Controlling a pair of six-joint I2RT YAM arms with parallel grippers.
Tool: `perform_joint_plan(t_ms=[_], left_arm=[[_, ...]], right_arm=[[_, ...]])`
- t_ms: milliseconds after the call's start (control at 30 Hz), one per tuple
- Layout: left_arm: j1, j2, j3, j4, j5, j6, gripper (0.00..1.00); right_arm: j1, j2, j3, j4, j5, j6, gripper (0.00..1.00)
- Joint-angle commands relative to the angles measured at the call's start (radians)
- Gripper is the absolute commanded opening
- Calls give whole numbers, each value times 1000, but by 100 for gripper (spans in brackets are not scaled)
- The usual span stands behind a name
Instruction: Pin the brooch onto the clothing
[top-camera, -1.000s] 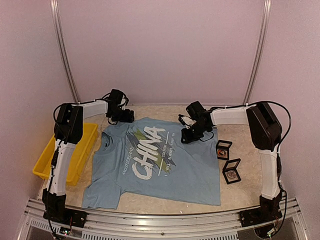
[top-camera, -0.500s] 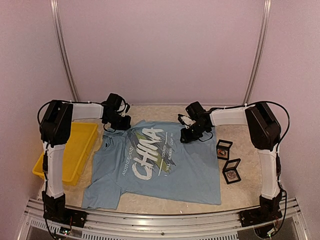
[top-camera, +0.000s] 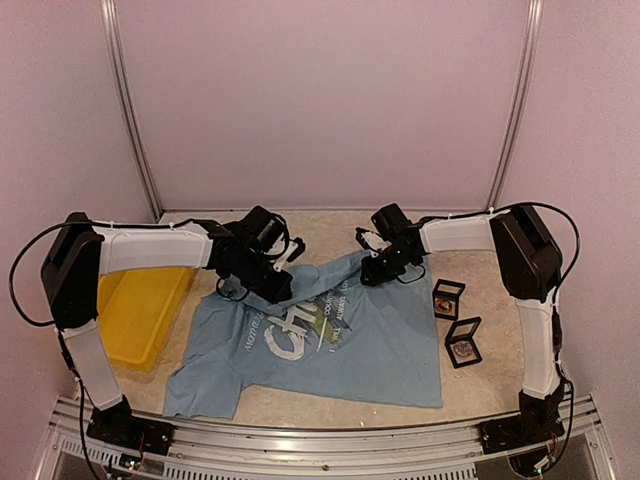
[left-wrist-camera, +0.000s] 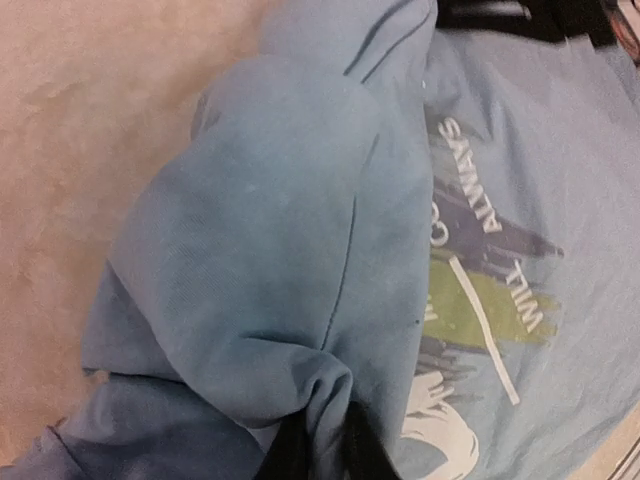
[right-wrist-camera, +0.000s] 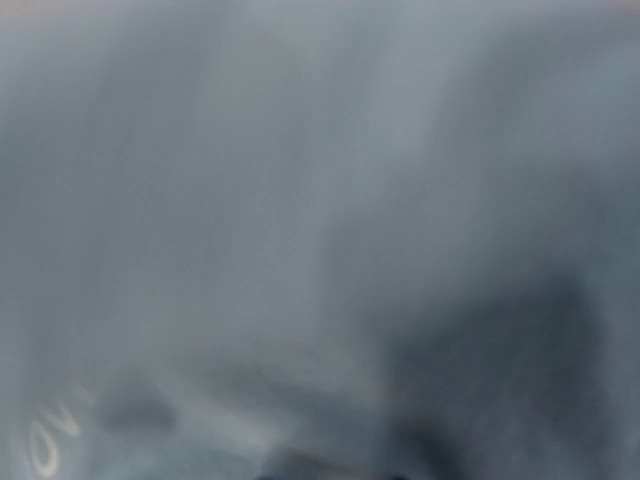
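Observation:
The light blue clothing (top-camera: 350, 350) lies on the table, its white lettering partly covered by a fold. My left gripper (top-camera: 278, 283) is over the chest, shut on a bunched ridge of the clothing (left-wrist-camera: 300, 250), which is pinched between its dark fingers (left-wrist-camera: 287, 455). The far side is pulled over the print. My right gripper (top-camera: 375, 266) is near the shirt's far right corner, where the cloth rises to it. Its wrist view is filled with blurred blue fabric (right-wrist-camera: 300, 200). I cannot make out the brooch itself.
Two small black-framed display cases (top-camera: 447, 298) (top-camera: 463, 342) lie on the table right of the shirt, each with a small item inside. A yellow bin (top-camera: 140, 320) stands at the left, beside the left arm. Pale walls close in the back and sides.
My left gripper closed on the shirt's far left shoulder and dragged it right and nearer, folding cloth over the lettering. The right gripper has stayed put.

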Motion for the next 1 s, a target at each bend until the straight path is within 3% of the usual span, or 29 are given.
perform_joint_plan(t_ms=[0, 100, 200, 300, 433, 567, 667, 800, 967], left_arm=[[-115, 17, -49, -193, 155, 99, 29], [-141, 0, -48, -206, 246, 143, 54], [-99, -50, -17, -224, 317, 191, 70], [-32, -88, 37, -229, 359, 207, 71], [70, -100, 47, -199, 312, 189, 70], [161, -55, 1, -119, 346, 128, 69], [177, -26, -36, -43, 373, 96, 70], [176, 7, -58, 24, 281, 40, 74], [214, 50, -66, 93, 307, -16, 72]], right_arm=[[-7, -16, -38, -53, 17, 7, 28], [-11, -48, -33, -70, 16, -4, 29], [-13, -86, -29, -108, 18, -34, 31], [-15, -137, -32, -152, 20, -65, 31], [-13, -201, -28, -202, -3, -133, 32], [25, -222, -43, -114, -199, -190, 35], [64, -161, 7, -42, -333, -156, 37], [90, -35, 113, -30, -350, -60, 36], [94, 48, 151, -17, -388, 1, 40]])
